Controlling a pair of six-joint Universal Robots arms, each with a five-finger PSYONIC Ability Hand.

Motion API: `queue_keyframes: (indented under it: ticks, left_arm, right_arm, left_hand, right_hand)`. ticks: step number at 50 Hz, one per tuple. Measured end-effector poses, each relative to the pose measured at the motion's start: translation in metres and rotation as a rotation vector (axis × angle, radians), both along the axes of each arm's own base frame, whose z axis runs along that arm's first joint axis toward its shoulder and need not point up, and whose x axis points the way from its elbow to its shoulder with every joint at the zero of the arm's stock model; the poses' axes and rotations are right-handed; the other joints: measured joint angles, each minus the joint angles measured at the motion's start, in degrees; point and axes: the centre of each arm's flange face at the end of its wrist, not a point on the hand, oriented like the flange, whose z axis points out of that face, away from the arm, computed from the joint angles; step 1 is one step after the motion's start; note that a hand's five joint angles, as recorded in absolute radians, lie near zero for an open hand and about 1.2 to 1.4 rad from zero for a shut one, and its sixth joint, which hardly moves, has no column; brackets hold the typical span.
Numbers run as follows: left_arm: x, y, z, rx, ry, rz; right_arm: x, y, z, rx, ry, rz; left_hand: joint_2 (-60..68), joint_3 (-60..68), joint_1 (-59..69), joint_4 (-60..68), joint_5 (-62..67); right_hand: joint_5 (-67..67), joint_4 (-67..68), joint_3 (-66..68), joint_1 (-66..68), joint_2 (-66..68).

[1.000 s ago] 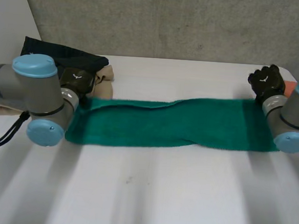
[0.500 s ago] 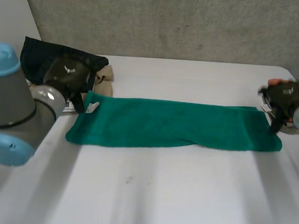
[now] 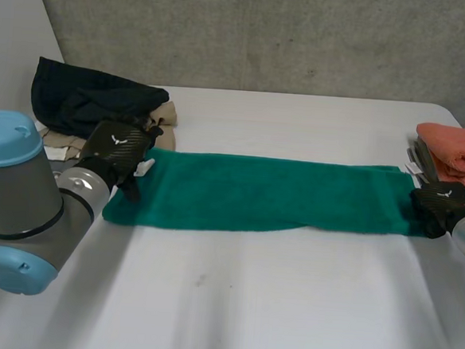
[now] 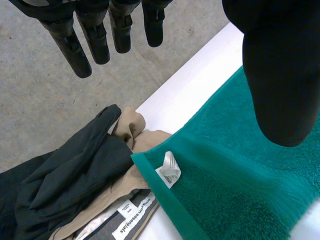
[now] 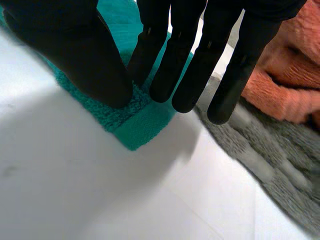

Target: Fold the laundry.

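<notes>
Folding step: judged as the set-up for an end-to-end fold; the green towel [image 3: 271, 195] is already a narrow strip and neither end is lifted.
Towel position: flat on the white bench [image 3: 247, 303], across its middle, between the two hands.
Long axis: runs from the robot's left to its right, so one short end lies at each hand.
Left hand [image 3: 119, 146]: over the towel's left end, by the far corner that carries the white tag [image 4: 169, 170]. Its fingers [image 4: 95, 35] are straight and apart from the thumb, and it holds nothing.
Right hand [image 3: 442, 207]: at the right end, on what looks like the near corner. Its fingers [image 5: 192, 65] are straight and point down at the cloth, and the thumb tip rests on the pile. Green shows between thumb and fingers, and the hand is closing on the corner.
Nearer hand: each is at its own end, so neither needs to reach across.
Next move calls for: probably a pinch at one end, then a carry along the long axis to the other end.
Neighbours: a dark garment [image 3: 86, 96] and a beige garment [image 3: 166, 126] lie against the left corner. An orange towel [image 3: 458, 146] on a grey towel [image 5: 270, 165] sits just beside the right end.
Risk: a grasp could catch the beige cloth along with the corner.
</notes>
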Motion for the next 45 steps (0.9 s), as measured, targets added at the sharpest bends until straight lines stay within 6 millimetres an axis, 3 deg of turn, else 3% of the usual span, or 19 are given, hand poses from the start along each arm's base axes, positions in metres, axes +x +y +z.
queue_keyframes:
  ticks: [6, 13, 17, 19, 21, 25, 26, 29, 30, 32, 33, 34, 35, 36, 38, 39, 45]
  left_arm:
    - [0.002, 0.004, 0.008, -0.018, 0.007, 0.001]
    - [0.007, 0.009, 0.02, -0.045, 0.017, 0.008]
    - [0.009, 0.012, 0.024, -0.052, 0.02, 0.01]
    - [0.01, 0.015, 0.025, -0.055, 0.021, 0.009]
    - [0.011, 0.016, 0.027, -0.057, 0.022, 0.009]
    - [0.012, 0.019, 0.03, -0.067, 0.026, 0.009]
    - [0.012, 0.019, 0.031, -0.068, 0.026, 0.009]
    - [0.013, 0.02, 0.035, -0.079, 0.031, 0.01]
    - [0.013, 0.021, 0.036, -0.081, 0.032, 0.01]
    - [0.013, 0.022, 0.038, -0.085, 0.034, 0.01]
    - [0.013, 0.023, 0.038, -0.086, 0.034, 0.01]
    - [0.013, 0.023, 0.038, -0.087, 0.034, 0.01]
    - [0.013, 0.024, 0.038, -0.087, 0.035, 0.008]
    - [0.013, 0.025, 0.038, -0.087, 0.035, 0.007]
    - [0.012, 0.026, 0.038, -0.087, 0.035, 0.005]
    - [0.012, 0.026, 0.038, -0.088, 0.035, 0.002]
    - [0.009, 0.025, 0.036, -0.097, 0.039, -0.006]
  right_arm:
    - [-0.026, -0.005, 0.021, -0.077, 0.048, -0.097]
    - [-0.081, -0.012, 0.049, -0.147, 0.179, -0.207]
    - [-0.093, -0.015, 0.056, -0.167, 0.26, -0.214]
    - [-0.087, -0.017, 0.061, -0.19, 0.296, -0.187]
    - [-0.073, -0.019, 0.065, -0.224, 0.308, -0.146]
    - [-0.014, -0.018, 0.079, -0.343, 0.292, 0.005]
    - [-0.007, -0.017, 0.08, -0.357, 0.289, 0.024]
    - [0.064, 0.0, 0.092, -0.475, 0.24, 0.22]
    - [0.078, 0.005, 0.093, -0.495, 0.229, 0.261]
    - [0.128, 0.029, 0.092, -0.549, 0.184, 0.427]
    - [0.139, 0.035, 0.091, -0.557, 0.172, 0.468]
    - [0.151, 0.042, 0.088, -0.563, 0.162, 0.511]
    - [0.184, 0.063, 0.078, -0.571, 0.129, 0.64]
    - [0.202, 0.076, 0.071, -0.569, 0.113, 0.71]
    - [0.218, 0.089, 0.063, -0.563, 0.1, 0.774]
    - [0.24, 0.108, 0.05, -0.55, 0.085, 0.863]
    - [0.279, 0.149, 0.012, -0.489, 0.087, 1.015]
  left_hand:
    - [0.0, 0.0, 0.0, 0.0, 0.0]
    - [0.0, 0.0, 0.0, 0.0, 0.0]
    - [0.0, 0.0, 0.0, 0.0, 0.0]
    - [0.0, 0.0, 0.0, 0.0, 0.0]
    - [0.0, 0.0, 0.0, 0.0, 0.0]
    - [0.0, 0.0, 0.0, 0.0, 0.0]
    - [0.0, 0.0, 0.0, 0.0, 0.0]
    - [0.0, 0.0, 0.0, 0.0, 0.0]
    - [0.0, 0.0, 0.0, 0.0, 0.0]
    - [0.0, 0.0, 0.0, 0.0, 0.0]
    - [0.0, 0.0, 0.0, 0.0, 0.0]
    - [0.0, 0.0, 0.0, 0.0, 0.0]
    - [0.0, 0.0, 0.0, 0.0, 0.0]
    - [0.0, 0.0, 0.0, 0.0, 0.0]
    - [0.0, 0.0, 0.0, 0.0, 0.0]
    - [0.0, 0.0, 0.0, 0.0, 0.0]
    - [0.0, 0.0, 0.0, 0.0, 0.0]
  right_hand:
    - [0.0, 0.1, 0.0, 0.0, 0.0]
    - [0.7, 0.2, 0.0, 0.0, 0.0]
    - [0.7, 0.2, 0.0, 0.0, 0.0]
    - [0.7, 0.3, 0.1, 0.0, 0.0]
    - [0.9, 0.3, 0.2, 0.0, 0.1]
    - [1.1, 0.3, 0.3, 0.0, 0.1]
    - [1.1, 0.3, 0.3, 0.0, 0.1]
    - [1.1, 0.3, 0.3, 0.0, 0.1]
    - [1.1, 0.3, 0.3, 0.0, 0.1]
    - [1.1, 0.3, 0.3, 0.0, 0.1]
    - [1.1, 0.3, 0.3, 0.0, 0.1]
    - [1.1, 0.3, 0.3, 0.0, 0.1]
    - [1.1, 0.3, 0.3, 0.0, 0.1]
    - [1.1, 0.3, 0.3, 0.0, 0.1]
    - [1.2, 0.3, 0.3, 0.0, 0.1]
    - [1.2, 0.3, 0.3, 0.0, 0.1]
    - [-1.5, -2.5, -2.4, -1.8, -2.4]
